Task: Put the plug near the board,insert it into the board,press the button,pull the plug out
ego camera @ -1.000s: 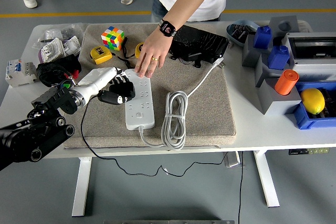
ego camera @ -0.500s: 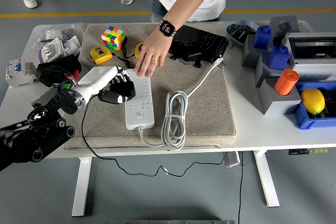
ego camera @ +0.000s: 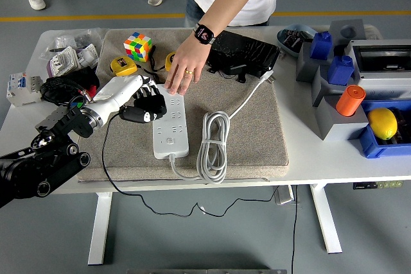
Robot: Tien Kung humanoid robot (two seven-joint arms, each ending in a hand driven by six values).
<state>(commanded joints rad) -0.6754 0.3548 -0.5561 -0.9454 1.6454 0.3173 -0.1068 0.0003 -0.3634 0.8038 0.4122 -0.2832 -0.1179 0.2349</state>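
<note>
White power strip (ego camera: pixel 171 126) mid-mat, person's hand (ego camera: pixel 182 70) pinning far end | my left robot hand (ego camera: pixel 145 102) curled on black plug (ego camera: pixel 133 115), shifted slightly farther | pulling out under way

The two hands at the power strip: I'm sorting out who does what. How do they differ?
The left hand is black, mechanical, reaching from the left with fingers curled over something dark at the strip's left edge. The person's hand is bare, with a ring and a watch, reaching from the far side, fingers pressing the strip's far end. Both meet at that end.
</note>
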